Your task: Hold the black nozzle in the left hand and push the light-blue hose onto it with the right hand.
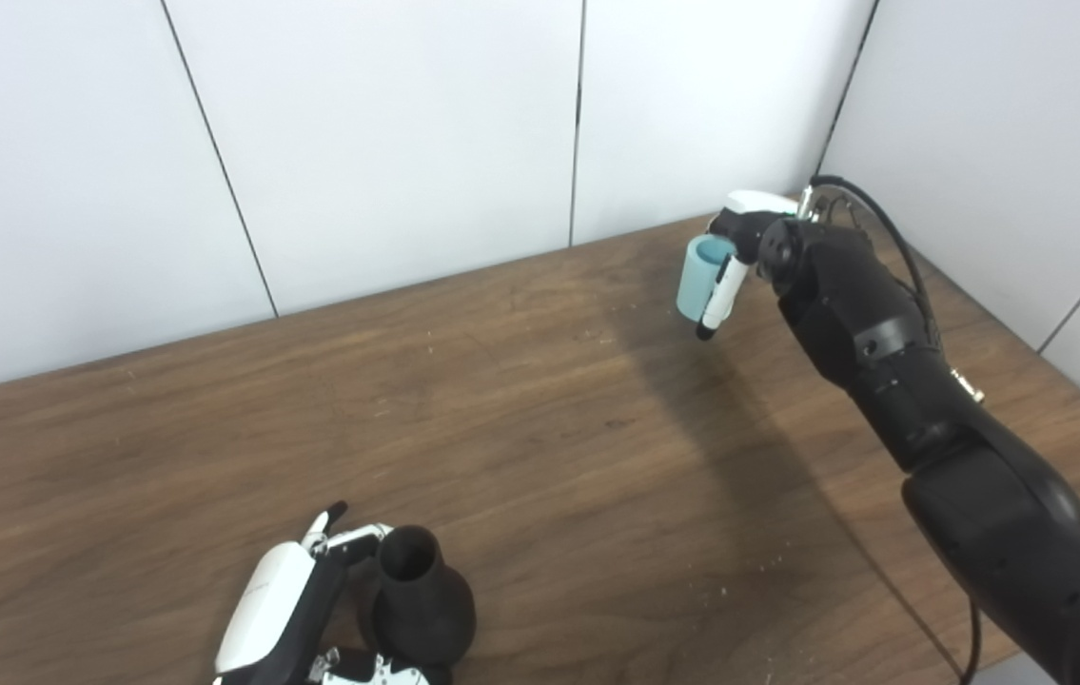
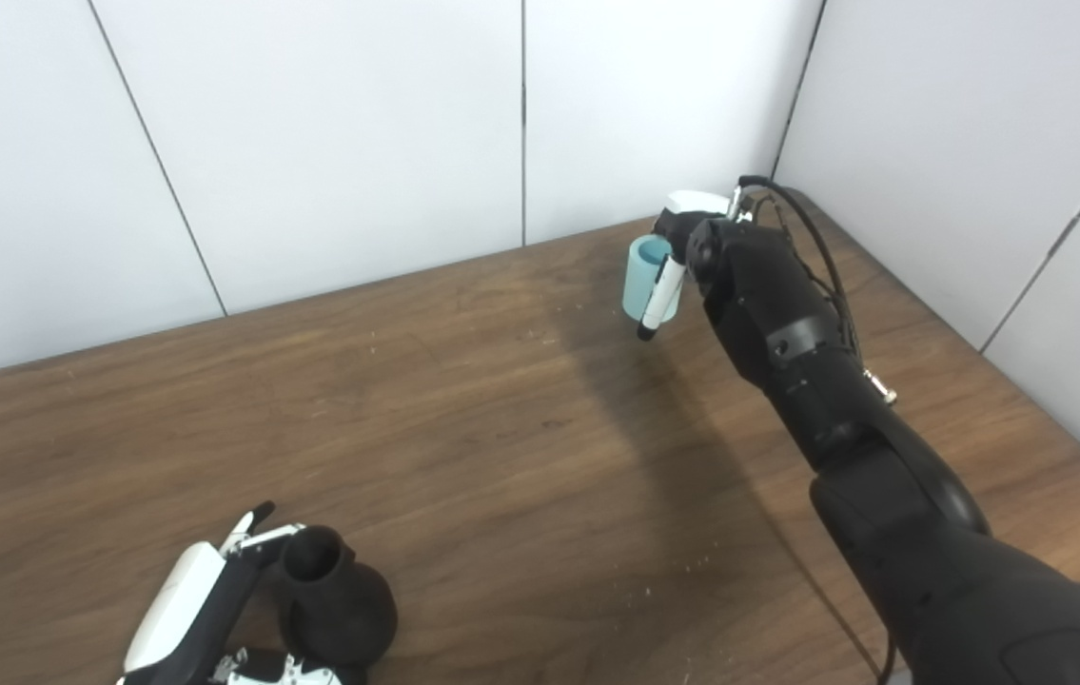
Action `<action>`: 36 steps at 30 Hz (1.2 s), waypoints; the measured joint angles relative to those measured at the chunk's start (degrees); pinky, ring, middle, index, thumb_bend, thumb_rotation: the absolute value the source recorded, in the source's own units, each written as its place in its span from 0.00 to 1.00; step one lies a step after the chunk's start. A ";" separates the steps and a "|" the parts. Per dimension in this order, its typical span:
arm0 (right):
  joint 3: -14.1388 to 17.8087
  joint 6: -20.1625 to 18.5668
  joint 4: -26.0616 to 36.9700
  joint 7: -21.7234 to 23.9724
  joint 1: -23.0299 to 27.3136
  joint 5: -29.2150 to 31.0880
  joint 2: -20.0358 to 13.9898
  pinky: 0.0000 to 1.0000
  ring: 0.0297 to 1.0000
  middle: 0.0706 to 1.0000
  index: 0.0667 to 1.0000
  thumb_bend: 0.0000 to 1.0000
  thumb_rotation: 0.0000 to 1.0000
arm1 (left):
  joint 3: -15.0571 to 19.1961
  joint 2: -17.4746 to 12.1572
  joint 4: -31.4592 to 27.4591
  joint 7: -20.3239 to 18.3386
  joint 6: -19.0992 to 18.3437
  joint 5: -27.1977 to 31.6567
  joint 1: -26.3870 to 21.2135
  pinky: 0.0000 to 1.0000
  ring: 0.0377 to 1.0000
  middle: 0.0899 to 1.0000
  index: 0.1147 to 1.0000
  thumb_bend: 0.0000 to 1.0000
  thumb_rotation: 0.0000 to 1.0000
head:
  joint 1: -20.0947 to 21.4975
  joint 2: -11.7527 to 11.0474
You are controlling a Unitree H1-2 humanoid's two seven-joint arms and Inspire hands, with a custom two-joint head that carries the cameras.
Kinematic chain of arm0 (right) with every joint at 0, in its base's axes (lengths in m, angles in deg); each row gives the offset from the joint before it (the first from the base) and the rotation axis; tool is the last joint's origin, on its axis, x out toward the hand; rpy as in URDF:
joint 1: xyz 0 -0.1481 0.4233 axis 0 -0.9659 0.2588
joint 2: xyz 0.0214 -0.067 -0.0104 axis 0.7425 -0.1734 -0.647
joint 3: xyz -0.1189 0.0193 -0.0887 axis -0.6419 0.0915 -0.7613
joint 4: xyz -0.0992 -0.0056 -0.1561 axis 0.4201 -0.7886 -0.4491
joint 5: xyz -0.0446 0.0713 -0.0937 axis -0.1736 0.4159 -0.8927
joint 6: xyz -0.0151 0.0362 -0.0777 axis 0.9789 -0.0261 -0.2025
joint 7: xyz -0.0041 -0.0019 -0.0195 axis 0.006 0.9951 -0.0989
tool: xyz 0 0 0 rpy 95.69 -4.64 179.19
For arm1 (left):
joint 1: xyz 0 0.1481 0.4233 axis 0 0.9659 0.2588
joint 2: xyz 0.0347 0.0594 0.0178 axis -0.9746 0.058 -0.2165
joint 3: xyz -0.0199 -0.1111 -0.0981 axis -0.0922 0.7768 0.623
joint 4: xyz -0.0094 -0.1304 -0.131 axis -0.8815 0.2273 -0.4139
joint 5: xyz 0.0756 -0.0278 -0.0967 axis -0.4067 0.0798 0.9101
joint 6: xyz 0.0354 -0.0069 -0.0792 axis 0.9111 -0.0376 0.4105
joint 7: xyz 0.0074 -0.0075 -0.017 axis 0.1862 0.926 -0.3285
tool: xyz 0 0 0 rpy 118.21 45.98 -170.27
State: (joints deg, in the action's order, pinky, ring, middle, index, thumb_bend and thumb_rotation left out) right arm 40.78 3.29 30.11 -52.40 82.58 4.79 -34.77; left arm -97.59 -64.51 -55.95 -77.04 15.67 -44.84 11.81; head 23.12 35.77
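Nozzle gripped low at 7 o'clock, hose standing far off at 1 o'clock, nothing mated yet.

Black nozzle [image 1: 422, 599] stands narrow mouth up at the table's near edge; my left hand [image 1: 297, 609] is wrapped round its flared body, fingers closed on it. Light-blue hose [image 1: 703, 276] is a short piece, open end facing me, not yet gripped by my right hand [image 1: 751, 249] near the back wall, well apart from the nozzle. Wooden table [image 1: 540, 428] between them is bare. Risks as I see them: the hose isn't gripped yet, and it could slip or twist on the way over; with the hose mouth angled off the nozzle's axis, I could jam the rim, or tip the nozzle in the left hand.
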 measured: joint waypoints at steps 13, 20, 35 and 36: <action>-2.20 0.01 -0.16 -3.23 0.00 2.41 -0.31 0.61 0.67 0.73 0.75 0.88 0.03 | -0.27 0.00 -0.30 -0.18 -0.63 -0.01 -0.02 1.00 0.68 0.43 0.43 0.52 0.00 | -0.53 0.26; -3.28 0.00 -0.56 -3.93 -0.02 2.73 -0.84 0.57 0.63 0.70 0.75 0.87 0.02 | -0.68 -0.02 -0.89 -0.30 -1.68 -0.13 0.01 1.00 0.67 0.43 0.43 0.52 0.00 | -0.70 0.70; -4.62 -0.01 -0.64 -3.93 0.01 3.19 -1.87 0.53 0.54 0.59 0.62 0.86 0.00 | -0.77 -0.04 -0.89 -0.34 -1.70 -0.12 -0.06 1.00 0.67 0.43 0.42 0.52 0.00 | -0.88 0.70; -4.62 -0.01 -0.62 -3.93 0.01 3.19 -1.88 0.53 0.54 0.59 0.62 0.86 0.00 | -0.79 -0.04 -0.89 -0.34 -1.70 -0.12 -0.07 1.00 0.67 0.43 0.42 0.52 0.00 | -0.88 0.70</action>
State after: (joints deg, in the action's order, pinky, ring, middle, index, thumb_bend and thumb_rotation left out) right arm 36.16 3.29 29.49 -56.33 82.60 7.98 -36.66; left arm -98.37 -64.55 -56.85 -77.38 13.97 -44.96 11.74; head 22.24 36.47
